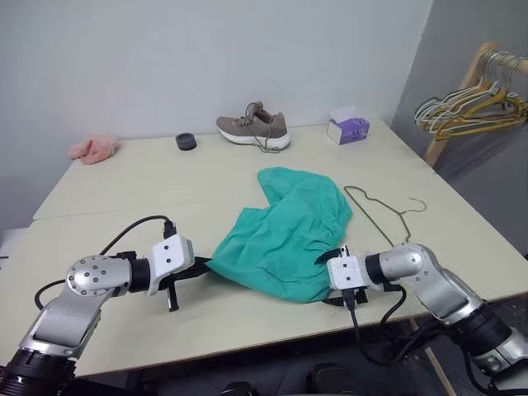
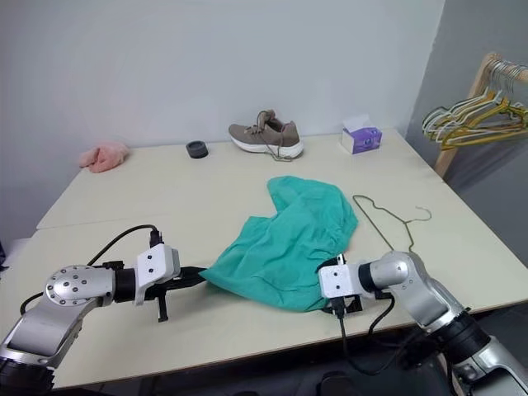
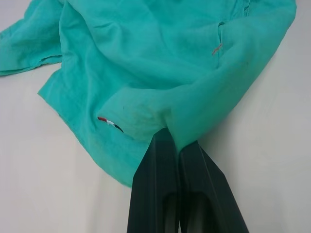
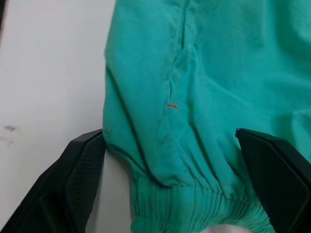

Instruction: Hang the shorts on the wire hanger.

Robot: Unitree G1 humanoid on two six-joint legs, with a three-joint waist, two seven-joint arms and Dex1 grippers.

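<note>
The teal-green shorts (image 1: 289, 231) lie crumpled in the middle of the table, and their gathered waistband (image 4: 194, 213) faces the table's front right. My left gripper (image 1: 206, 266) is shut on a hem corner of the shorts at their left edge; the left wrist view has the cloth pinched between the fingers (image 3: 165, 145). My right gripper (image 1: 328, 280) stands open at the shorts' front right edge, its jaws wide apart on either side of the waistband (image 4: 169, 133). The thin olive wire hanger (image 1: 379, 210) lies flat on the table just right of the shorts.
At the table's far side lie a brown shoe (image 1: 254, 128), a purple tissue box (image 1: 347, 126), a black ring (image 1: 186, 141) and a pink fluffy cloth (image 1: 93, 148). A wooden rack with a bunch of pale and yellow hangers (image 1: 474, 107) stands off the table's right.
</note>
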